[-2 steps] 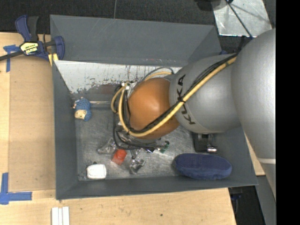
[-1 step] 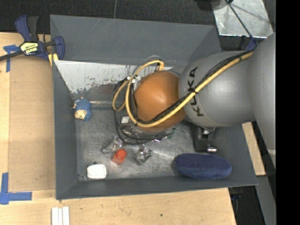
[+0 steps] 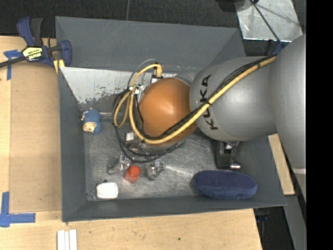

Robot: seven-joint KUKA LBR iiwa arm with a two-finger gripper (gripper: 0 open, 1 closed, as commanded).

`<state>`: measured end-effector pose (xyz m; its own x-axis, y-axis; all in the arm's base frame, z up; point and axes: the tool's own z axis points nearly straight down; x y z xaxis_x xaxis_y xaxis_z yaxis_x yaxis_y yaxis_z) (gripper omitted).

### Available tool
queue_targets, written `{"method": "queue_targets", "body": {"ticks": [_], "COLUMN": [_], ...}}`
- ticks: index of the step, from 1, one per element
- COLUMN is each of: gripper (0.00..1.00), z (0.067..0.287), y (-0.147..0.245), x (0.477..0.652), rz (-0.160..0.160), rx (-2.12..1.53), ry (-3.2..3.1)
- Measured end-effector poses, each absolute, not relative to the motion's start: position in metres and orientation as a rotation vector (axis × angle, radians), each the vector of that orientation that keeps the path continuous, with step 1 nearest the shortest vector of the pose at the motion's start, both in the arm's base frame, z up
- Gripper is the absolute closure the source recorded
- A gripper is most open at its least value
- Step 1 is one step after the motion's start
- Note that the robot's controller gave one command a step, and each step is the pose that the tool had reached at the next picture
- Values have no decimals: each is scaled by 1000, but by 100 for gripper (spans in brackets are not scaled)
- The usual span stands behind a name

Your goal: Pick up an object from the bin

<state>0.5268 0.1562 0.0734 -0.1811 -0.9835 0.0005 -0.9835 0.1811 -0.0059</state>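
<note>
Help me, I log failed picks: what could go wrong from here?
The small red-orange rounded piece lies off-centre between the open fingers, so closing may push it out rather than clamp it. The white rounded block close beside it could get nudged or caught too.

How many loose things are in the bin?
5: blue-yellow toy left, white block bottom-left, red piece at the pincer, navy cushion bottom-right, black object just above it. More may hide under the arm.

Red lump (image 3: pixel 132 174), white block (image 3: pixel 107 190), two blue things (image 3: pixel 225 185) (image 3: pixel 91 122), one black thing
</note>
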Motion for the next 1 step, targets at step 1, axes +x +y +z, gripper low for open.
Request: {"method": "queue_targets", "body": {"ticks": [1], "gripper": [100], "z": [77], "y": [161], "x": [528], "rz": [-2], "rx": [-1999], "ry": [2402]}}
